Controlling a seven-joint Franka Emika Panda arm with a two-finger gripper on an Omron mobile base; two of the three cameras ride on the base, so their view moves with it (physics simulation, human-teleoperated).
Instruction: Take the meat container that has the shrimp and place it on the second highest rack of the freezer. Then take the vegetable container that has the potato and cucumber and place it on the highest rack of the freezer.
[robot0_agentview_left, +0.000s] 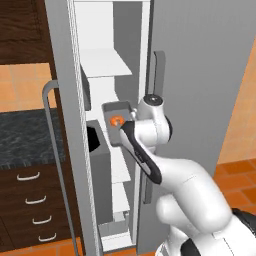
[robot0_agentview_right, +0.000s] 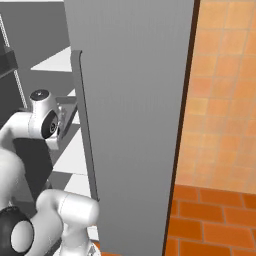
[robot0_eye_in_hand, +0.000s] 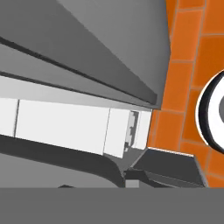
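One grey meat container (robot0_agentview_left: 118, 121) carrying the orange shrimp (robot0_agentview_left: 116, 120), at the open freezer (robot0_agentview_left: 200, 75).
The container sits at the end of the white arm, in front of the narrow white interior, below the upper shelf (robot0_agentview_left: 102, 64) and level with the next one down. Whether the tool is wide or narrow cannot be told. A dark-topped table with drawers (robot0_agentview_left: 30, 197) stands to the left.
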